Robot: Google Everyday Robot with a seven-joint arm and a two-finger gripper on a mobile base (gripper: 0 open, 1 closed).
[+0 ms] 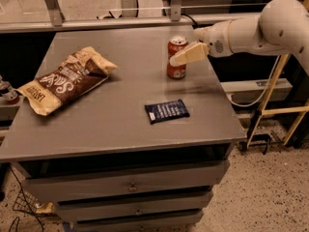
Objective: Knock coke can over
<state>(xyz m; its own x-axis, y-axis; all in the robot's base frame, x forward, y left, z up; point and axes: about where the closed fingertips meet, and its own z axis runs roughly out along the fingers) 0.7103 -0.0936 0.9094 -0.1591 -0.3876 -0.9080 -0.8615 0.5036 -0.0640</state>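
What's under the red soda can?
Only the grey table; the coke can stands upright on it, hiding the spot beneath. The gripper sits in front of its upper half.
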